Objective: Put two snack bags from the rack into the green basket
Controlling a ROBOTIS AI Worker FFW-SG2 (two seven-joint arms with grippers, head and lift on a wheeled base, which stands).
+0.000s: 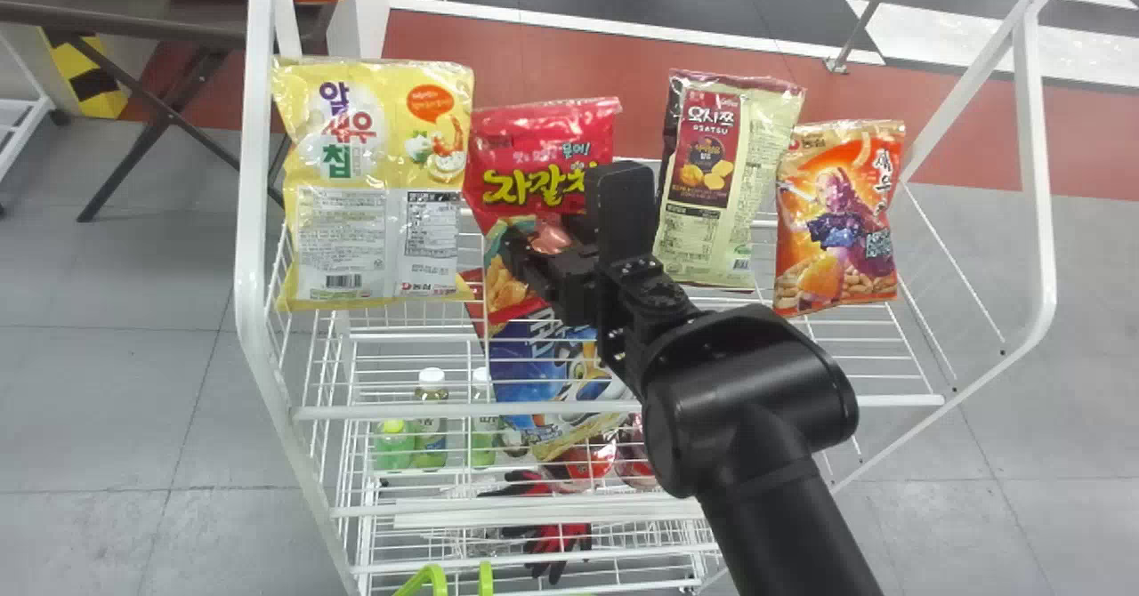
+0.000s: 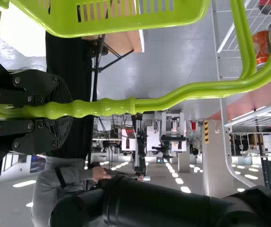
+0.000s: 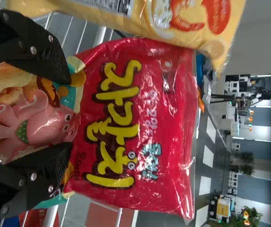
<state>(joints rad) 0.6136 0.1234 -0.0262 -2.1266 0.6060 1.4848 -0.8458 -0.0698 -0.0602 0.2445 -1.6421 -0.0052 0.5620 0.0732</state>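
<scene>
Well, a yellow bag (image 1: 356, 213) crowds the red bag (image 1: 534, 147), right fingers (image 1: 623, 209) spread, left fingers (image 2: 43, 87) pinching the handle (image 2: 161, 101).

Red snack bag (image 3: 164, 113): "자갈치"; yellow bag (image 1: 378, 165): "알새우칩"; cream bag (image 1: 761, 151): "OSATSU"

Smooth black right arm (image 1: 747, 427) from five o'clock; flat-fingered black right gripper (image 1: 567, 209) toward eleven, parted; flat-fingered black left gripper (image 2: 62, 111) clamped.
</scene>
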